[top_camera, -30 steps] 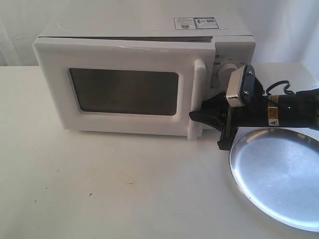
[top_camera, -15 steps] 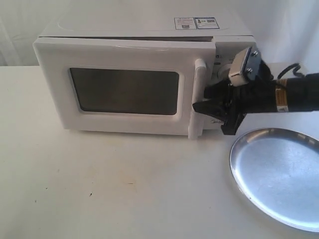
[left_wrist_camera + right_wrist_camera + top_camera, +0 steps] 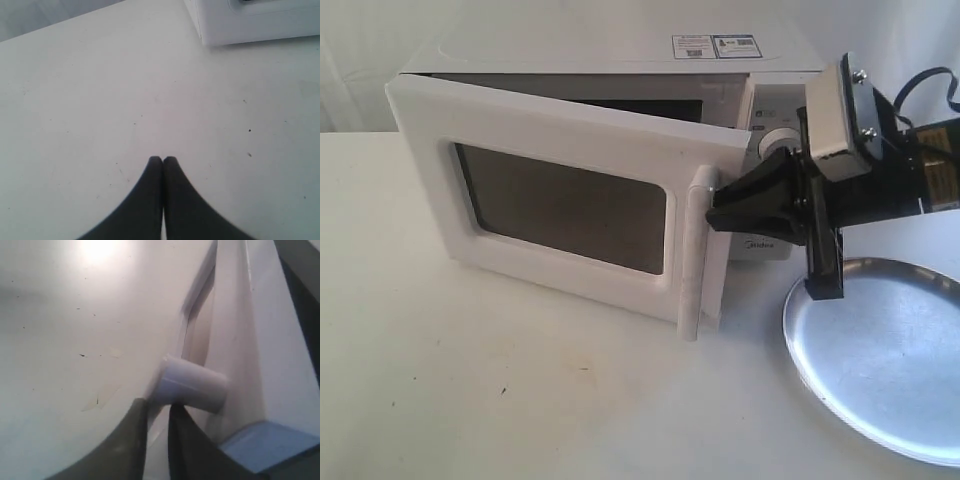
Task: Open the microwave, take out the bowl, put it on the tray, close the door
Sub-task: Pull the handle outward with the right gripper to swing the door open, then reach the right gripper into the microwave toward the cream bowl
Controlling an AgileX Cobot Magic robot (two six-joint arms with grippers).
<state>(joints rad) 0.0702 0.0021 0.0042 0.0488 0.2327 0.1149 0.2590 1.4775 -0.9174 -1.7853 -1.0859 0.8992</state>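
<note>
The microwave point(image 3: 620, 55) sits at the back of the counter point(image 3: 520, 380), with small stickers point(image 3: 713, 46) on its top. Its door point(image 3: 560, 140) stands partly open, hinged at the left, and its free edge angles out toward the front. A dark gap shows behind the door's top edge, and what lies inside cannot be made out. The door's dark window point(image 3: 565, 205) faces forward and slightly left. The white handle point(image 3: 695, 260) runs down the free edge, its lower end just above the counter.

The right gripper point(image 3: 712, 210) reaches in from the right, with its black tips against the upper part of the handle. A round knob point(image 3: 772, 142) shows on the control panel just behind it. In the right wrist view the gripper point(image 3: 159, 407) has its jaws close together with only a narrow slit between them. The fingers point(image 3: 131, 440) sit right under a short white stub of the handle point(image 3: 192, 387). Whether they pinch the handle or only bear against it cannot be told.

The tray point(image 3: 880, 370) lies flat on the counter to the right of the microwave, below the right arm and just beside the door's free edge.

The left gripper point(image 3: 163, 160) appears only in its wrist view. Its jaws are pressed together with nothing between them, over bare counter, and a corner of the microwave point(image 3: 250, 22) shows beyond it.
</note>
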